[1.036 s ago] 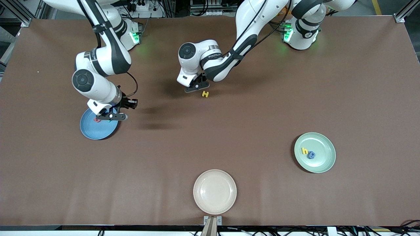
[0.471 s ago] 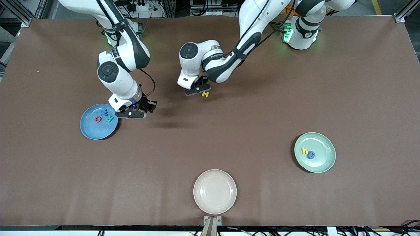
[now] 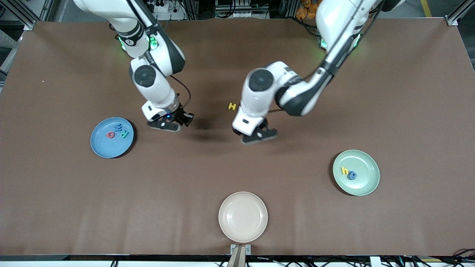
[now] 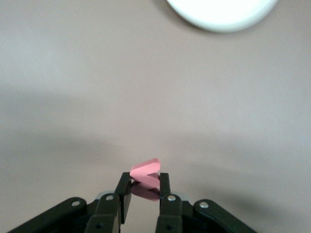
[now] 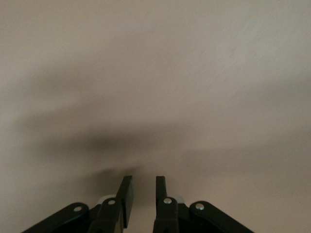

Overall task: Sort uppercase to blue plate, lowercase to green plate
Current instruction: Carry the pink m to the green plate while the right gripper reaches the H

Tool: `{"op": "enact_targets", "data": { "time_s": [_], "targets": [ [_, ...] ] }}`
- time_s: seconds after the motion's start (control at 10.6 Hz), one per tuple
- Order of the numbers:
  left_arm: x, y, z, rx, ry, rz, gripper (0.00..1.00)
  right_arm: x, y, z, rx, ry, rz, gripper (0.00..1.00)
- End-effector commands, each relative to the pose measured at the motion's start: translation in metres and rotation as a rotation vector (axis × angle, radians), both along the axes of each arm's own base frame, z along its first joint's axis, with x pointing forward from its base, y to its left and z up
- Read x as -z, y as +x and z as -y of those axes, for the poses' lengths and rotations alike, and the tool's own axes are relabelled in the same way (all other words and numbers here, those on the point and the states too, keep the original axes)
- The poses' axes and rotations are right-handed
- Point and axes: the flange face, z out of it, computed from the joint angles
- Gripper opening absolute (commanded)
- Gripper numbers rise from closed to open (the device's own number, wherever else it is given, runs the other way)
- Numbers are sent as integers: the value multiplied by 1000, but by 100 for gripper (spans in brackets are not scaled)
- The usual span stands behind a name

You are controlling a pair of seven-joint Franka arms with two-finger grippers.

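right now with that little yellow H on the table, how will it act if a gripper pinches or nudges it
The yellow H looks like a small, thick foam cutout, so probably very light and slightly squashy under the fingers. Lying flat on the brown table, it seems unlikely to roll or tip; a nudge would probably just slide or spin it. Its narrow bars may make a pinch slip.
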Motion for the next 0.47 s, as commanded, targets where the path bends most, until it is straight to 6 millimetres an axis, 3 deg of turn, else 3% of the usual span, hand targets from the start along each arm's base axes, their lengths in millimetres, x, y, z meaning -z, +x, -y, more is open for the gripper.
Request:
{"op": "enact_targets", "data": {
  "time_s": [0.0, 0.19, 0.38],
  "targets": [
    [-12, 54, -86, 100, 14, 15, 0, 16, -9, -50, 114, 10, -26, 26],
    [-11, 95, -172, 178, 27, 16, 0, 26, -21, -104, 198, 23, -43, 29],
    [-1, 111, -232, 264, 70, -21, 0, 43, -41, -145, 218, 4, -41, 43]
  ]
}}
